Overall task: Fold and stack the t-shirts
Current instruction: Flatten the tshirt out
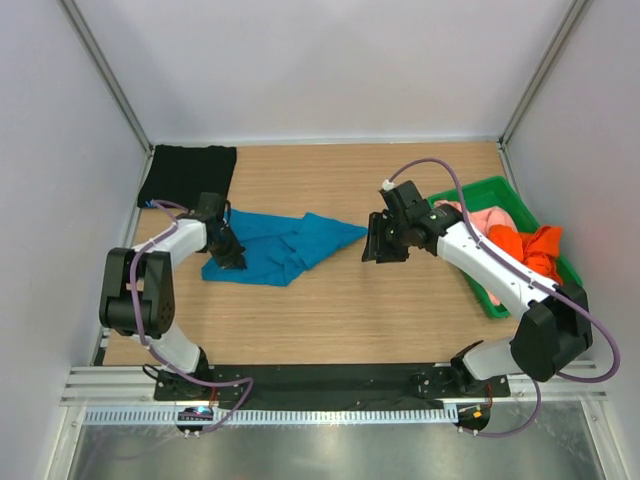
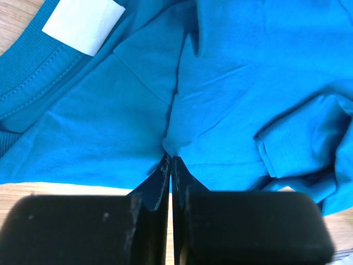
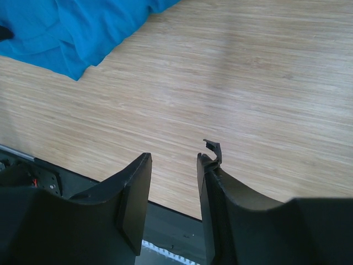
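My left hand (image 1: 230,258) is clenched on a pinch of the crumpled teal-blue cloth t-shirt (image 1: 290,240), lying at nine o'clock on the wooden tabletop (image 1: 350,310) — to pull it flat, I judge. My right hand (image 1: 382,248) hangs released, empty, near its three-o'clock tip.

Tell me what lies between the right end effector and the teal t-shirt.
Only bare wood of the table separates the right end effector from the teal t-shirt. The right wrist view shows it best.
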Robot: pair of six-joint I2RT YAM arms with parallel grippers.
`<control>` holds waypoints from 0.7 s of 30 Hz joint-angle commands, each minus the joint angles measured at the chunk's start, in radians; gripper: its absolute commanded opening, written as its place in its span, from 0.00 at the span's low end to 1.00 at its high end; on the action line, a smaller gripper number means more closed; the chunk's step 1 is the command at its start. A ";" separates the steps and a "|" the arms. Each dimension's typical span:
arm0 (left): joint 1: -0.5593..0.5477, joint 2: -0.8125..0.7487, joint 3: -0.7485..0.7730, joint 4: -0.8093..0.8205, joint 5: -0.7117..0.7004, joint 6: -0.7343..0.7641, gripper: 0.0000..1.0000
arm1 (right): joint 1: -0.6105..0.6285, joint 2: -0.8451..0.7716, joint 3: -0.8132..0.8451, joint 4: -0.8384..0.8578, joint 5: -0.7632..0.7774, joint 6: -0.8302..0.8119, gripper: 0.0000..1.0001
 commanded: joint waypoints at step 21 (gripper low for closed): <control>-0.032 -0.938 0.328 -0.313 0.150 -0.160 0.00 | 0.111 -0.157 -0.012 0.083 0.007 0.066 0.53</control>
